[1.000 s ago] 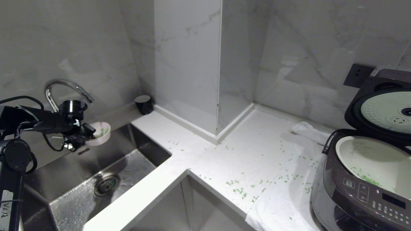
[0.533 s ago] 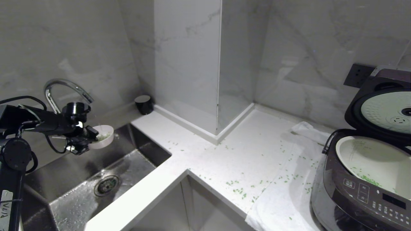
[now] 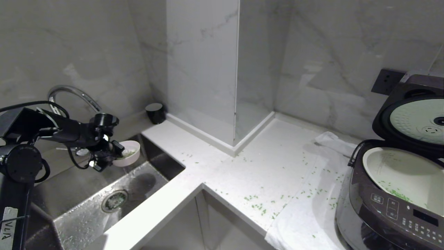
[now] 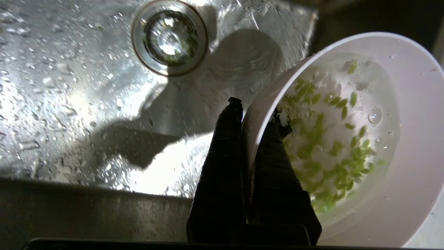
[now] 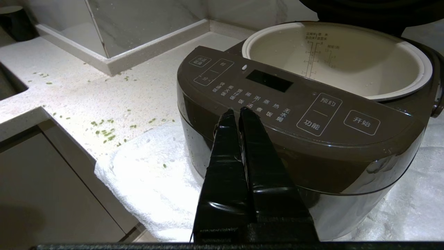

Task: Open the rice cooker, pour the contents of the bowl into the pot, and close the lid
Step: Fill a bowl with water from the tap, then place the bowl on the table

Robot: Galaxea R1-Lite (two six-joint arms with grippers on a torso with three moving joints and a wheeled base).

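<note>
My left gripper (image 3: pixel 116 152) is shut on the rim of the pale pink bowl (image 3: pixel 129 157) and holds it roughly level above the sink. In the left wrist view one finger sits outside the bowl (image 4: pixel 409 139) and one inside, with the gripper (image 4: pixel 255 111) pinching the wall. The contents (image 4: pixel 329 146) are wet green bits lying in the white inside. At the far right the rice cooker (image 3: pixel 392 208) stands with its lid (image 3: pixel 412 118) raised and the white pot (image 3: pixel 406 173) exposed, a few green bits in it. My right gripper (image 5: pixel 237 111) is shut, just before the cooker's (image 5: pixel 301 139) button panel.
The wet steel sink (image 3: pixel 86 208) has a drain (image 3: pixel 114 200) and a curved faucet (image 3: pixel 69 92) behind my left arm. Green bits (image 3: pixel 256 205) are scattered over the white counter. A white towel (image 3: pixel 305 215) lies under the cooker. A black cup (image 3: pixel 155 113) stands by the wall.
My left arm has carried the bowl to the right and slightly down over the sink, toward the counter, and the bowl has come nearer level. The cooker is unchanged.
</note>
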